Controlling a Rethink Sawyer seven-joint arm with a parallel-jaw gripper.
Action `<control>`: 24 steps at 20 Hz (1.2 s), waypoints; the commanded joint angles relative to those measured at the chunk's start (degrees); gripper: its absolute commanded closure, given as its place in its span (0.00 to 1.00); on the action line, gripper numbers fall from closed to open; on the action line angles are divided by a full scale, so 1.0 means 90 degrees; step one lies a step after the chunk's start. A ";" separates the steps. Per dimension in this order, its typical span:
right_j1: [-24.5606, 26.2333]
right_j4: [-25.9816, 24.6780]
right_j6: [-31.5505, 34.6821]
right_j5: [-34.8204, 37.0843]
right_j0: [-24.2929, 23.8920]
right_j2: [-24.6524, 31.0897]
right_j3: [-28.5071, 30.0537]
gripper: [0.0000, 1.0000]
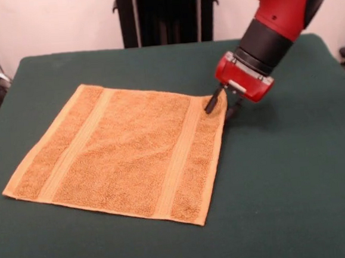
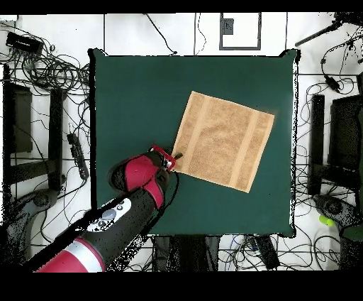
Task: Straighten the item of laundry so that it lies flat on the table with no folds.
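The golden-orange towel (image 1: 126, 153) lies spread flat on the dark green table (image 1: 291, 191), with two woven bands running across it. No white tag shows. My gripper (image 1: 222, 108) is low at the towel's far right corner, its fingers apart. One fingertip (image 1: 210, 105) rests on the towel just inside the corner and the other is off the cloth on the table. In the overhead view the towel (image 2: 223, 140) sits right of the table's (image 2: 135, 92) centre, and the gripper (image 2: 175, 157) is at its lower left corner.
The robot's black pedestal (image 1: 166, 13) stands behind the table's far edge. Cables and equipment (image 2: 49, 71) lie on the floor around the table. Bare green cloth surrounds the towel on all sides.
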 commanded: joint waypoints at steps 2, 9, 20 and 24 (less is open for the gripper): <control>0.0136 0.0554 0.1514 0.0568 0.0163 0.0339 -0.0376 0.00; -0.1075 0.0203 0.0897 0.0451 -0.0342 0.0961 0.0271 0.00; -0.3654 -0.0278 -0.0118 0.1204 -0.1608 0.2335 0.1477 0.00; -0.3786 -0.0879 -0.0443 0.1212 -0.1683 0.2092 0.1518 0.00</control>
